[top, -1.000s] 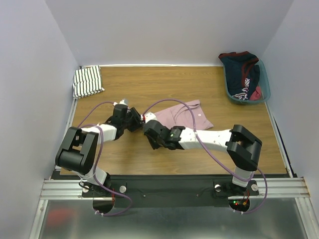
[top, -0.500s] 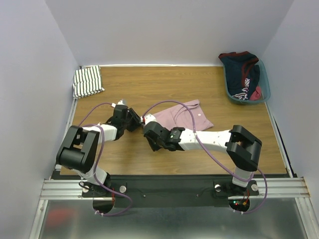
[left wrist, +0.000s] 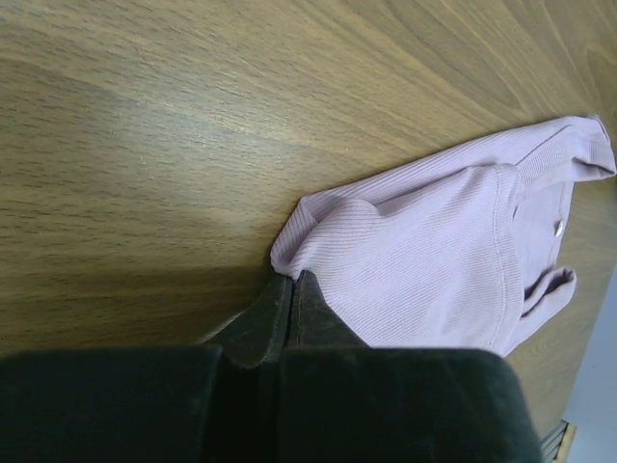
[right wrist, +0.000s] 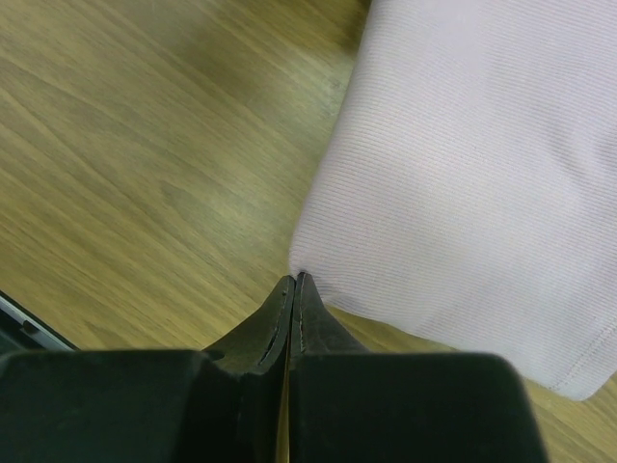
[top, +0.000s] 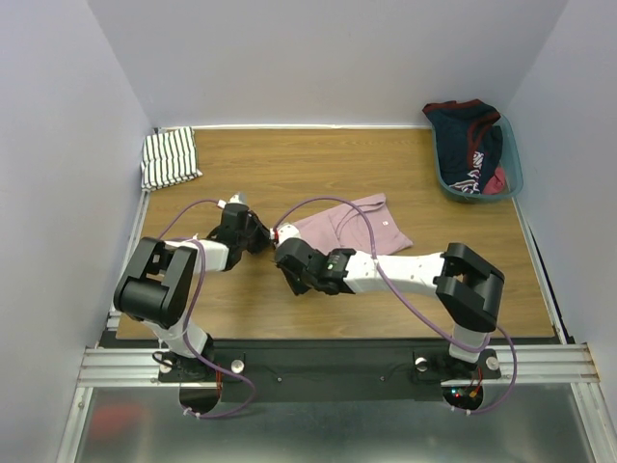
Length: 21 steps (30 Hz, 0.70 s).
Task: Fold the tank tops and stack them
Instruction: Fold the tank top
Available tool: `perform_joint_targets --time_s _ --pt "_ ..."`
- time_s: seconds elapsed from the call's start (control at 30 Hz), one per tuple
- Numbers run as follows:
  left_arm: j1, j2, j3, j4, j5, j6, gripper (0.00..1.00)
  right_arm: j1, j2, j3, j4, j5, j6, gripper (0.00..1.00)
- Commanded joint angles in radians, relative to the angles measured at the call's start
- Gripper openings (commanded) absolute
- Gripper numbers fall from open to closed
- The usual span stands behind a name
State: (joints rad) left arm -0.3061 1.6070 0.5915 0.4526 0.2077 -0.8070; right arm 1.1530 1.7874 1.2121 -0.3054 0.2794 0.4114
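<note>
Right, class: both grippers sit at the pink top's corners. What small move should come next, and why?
Probably keep both corners low and pull them together away from the strap end. The left gripper and right gripper are each shut on a corner of the pink tank top, which lies spread out, straps away from them.

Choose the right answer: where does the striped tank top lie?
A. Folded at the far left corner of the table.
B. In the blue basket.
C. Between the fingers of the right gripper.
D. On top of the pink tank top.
A: the striped tank top lies folded at the far left corner of the table, well apart from the pink tank top and from the basket.
</note>
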Motion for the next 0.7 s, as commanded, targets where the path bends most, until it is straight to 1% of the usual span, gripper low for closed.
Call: perform_joint_targets --time_s 0.0,0.1,0.23,0.3,0.33,0.43,0.57,0.67 --pt "0.002 -0.041 0.025 -0.054 -0.079 0.019 0.00 0.040 0.033 0.061 0.034 -0.016 0.007 0.00" --pt "0.033 -0.110 0.024 -0.130 -0.126 0.015 0.00 0.066 0.066 0.105 0.034 -0.040 0.010 0.00" --pt "0.116 -0.232 0.034 -0.235 -0.177 0.041 0.00 0.093 0.137 0.205 0.034 -0.101 0.024 0.00" --pt "0.168 -0.293 0.054 -0.297 -0.182 0.072 0.00 0.106 0.164 0.271 0.035 -0.135 0.026 0.00" --pt "0.182 -0.294 0.065 -0.319 -0.185 0.083 0.00 0.109 0.164 0.292 0.035 -0.146 0.027 0.00" --pt "0.211 -0.366 0.118 -0.383 -0.182 0.120 0.00 0.114 0.176 0.359 0.035 -0.175 0.038 0.00" --pt "0.210 -0.372 0.194 -0.422 -0.128 0.134 0.00 0.111 0.142 0.377 0.037 -0.149 0.044 0.00" --pt "0.179 -0.331 0.246 -0.425 -0.103 0.118 0.00 0.099 0.112 0.359 0.035 -0.138 0.049 0.00"
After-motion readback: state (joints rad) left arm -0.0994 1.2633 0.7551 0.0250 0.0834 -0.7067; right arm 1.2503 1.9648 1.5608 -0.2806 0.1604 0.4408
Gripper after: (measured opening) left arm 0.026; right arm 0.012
